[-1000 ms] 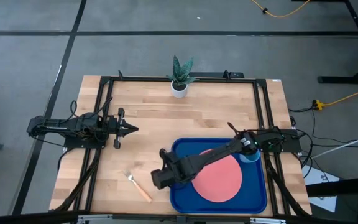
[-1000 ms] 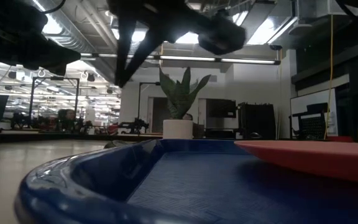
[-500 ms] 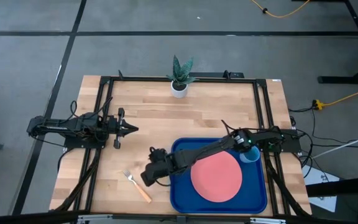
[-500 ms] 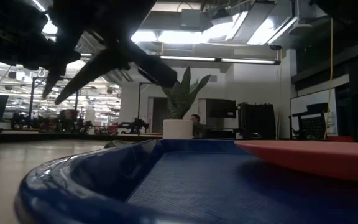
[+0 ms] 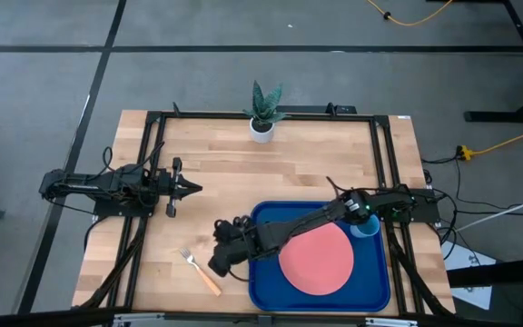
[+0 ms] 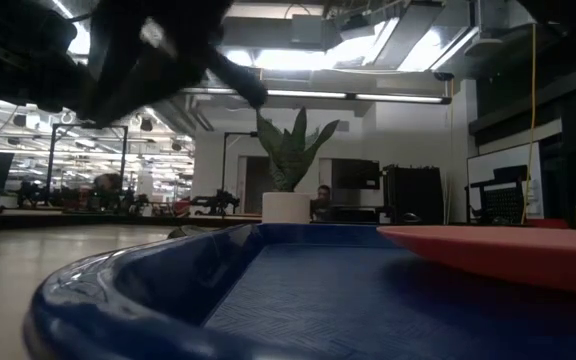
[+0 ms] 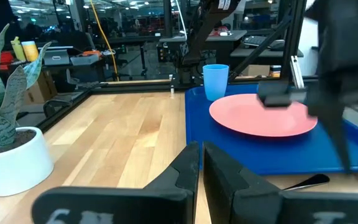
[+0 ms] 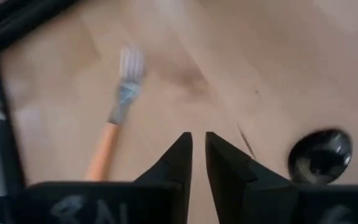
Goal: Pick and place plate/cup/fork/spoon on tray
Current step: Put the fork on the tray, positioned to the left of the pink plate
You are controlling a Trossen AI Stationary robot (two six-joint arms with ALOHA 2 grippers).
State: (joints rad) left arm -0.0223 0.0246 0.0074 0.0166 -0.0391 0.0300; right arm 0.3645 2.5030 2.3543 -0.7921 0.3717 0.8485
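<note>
The salmon-pink plate and the light-blue cup stand on the deep-blue tray at the near right. The tan-handled fork lies flat on the wood left of the tray. The dark spoon's bowl lies on the wood beside my right gripper; in the high view the arm hides it. My right gripper hovers just left of the tray, near the fork, fingers slightly open and empty. My left gripper waits shut at the table's left.
A white pot with a green plant stands at the far edge. A black frame runs around the tabletop. Bare wood lies between the left arm and the tray.
My right gripper has gone from over the tray's left rim toward the table's left edge, out over the wood and closer to the fork. The fork, plate and cup have stayed where they were.
</note>
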